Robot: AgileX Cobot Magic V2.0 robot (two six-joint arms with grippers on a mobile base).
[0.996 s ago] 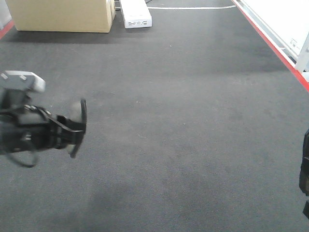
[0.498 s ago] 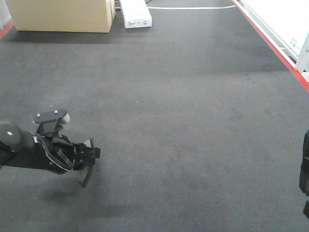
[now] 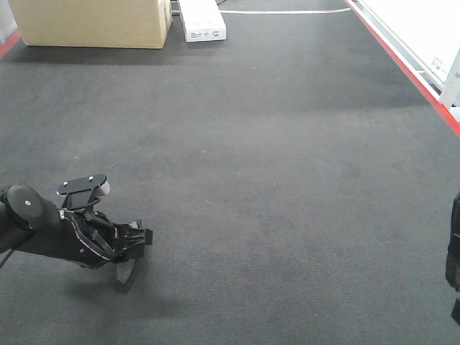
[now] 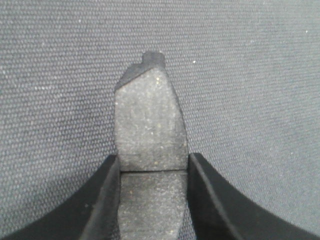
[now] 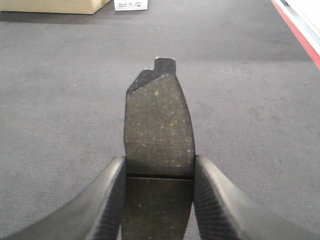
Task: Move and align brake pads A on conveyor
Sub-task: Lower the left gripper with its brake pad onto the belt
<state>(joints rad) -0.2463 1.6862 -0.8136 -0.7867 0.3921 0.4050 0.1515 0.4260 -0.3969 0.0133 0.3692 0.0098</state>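
Observation:
The conveyor (image 3: 273,180) is a wide dark felt-like belt with a red edge (image 3: 402,65) on the right. My left gripper (image 3: 133,253) hangs low over its near left part, shut on a grey brake pad (image 3: 125,273) that points down at the belt. I cannot tell whether the pad touches it. In the left wrist view the grainy pad (image 4: 150,120) sticks out between the jaws of the left gripper (image 4: 153,159), with its centre groove at the fingertips. In the right wrist view the right gripper (image 5: 160,160) is shut on another brake pad (image 5: 159,120), held above the belt.
A cardboard box (image 3: 93,21) and a small white box (image 3: 201,20) stand at the belt's far end. A white surface (image 3: 424,29) lies beyond the red edge. A dark part of my right arm (image 3: 454,259) shows at the right border.
My left arm has come down over the near left of the belt, carrying its pad from mid-height to just above the surface. The right arm has stayed still.

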